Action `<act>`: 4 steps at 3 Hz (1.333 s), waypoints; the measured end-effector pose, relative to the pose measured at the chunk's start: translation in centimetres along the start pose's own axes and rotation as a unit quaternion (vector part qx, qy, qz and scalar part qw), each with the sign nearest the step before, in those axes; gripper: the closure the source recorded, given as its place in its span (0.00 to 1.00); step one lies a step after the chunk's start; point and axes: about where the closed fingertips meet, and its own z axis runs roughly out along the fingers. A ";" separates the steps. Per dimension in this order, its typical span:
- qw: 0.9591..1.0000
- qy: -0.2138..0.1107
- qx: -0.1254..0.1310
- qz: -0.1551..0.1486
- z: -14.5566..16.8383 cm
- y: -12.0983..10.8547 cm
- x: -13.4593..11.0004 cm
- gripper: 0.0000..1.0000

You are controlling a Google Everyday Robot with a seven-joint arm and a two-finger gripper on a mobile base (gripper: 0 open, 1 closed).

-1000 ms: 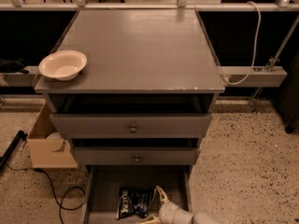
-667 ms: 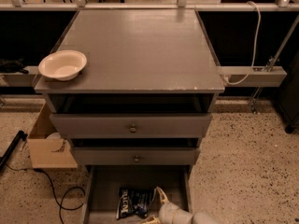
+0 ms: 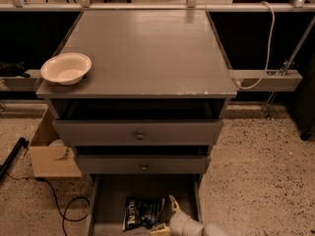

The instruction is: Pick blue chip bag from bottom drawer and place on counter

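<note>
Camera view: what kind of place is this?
Probably a lab or workshop: grey drawer cabinet on speckled floor, loose white cable, cardboard box. The gripper hangs open at the bottom drawer, beside the blue chip bag.

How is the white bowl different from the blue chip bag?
The bowl is pale, round and smooth; the blue chip bag is dark and crinkled, with white letters. The bowl sits up on the counter, near a front corner; the blue chip bag lies low in the open bottom drawer. Nothing is near the bowl; the claw, open, is right beside the blue chip bag. Both look similar in width.
</note>
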 end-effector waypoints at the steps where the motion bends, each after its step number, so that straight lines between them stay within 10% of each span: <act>1: 1.000 0.000 0.001 0.000 0.0 -0.1 0.1 0.00; 4: 0.999 0.006 -0.018 -0.041 3.5 1.0 -0.2 0.00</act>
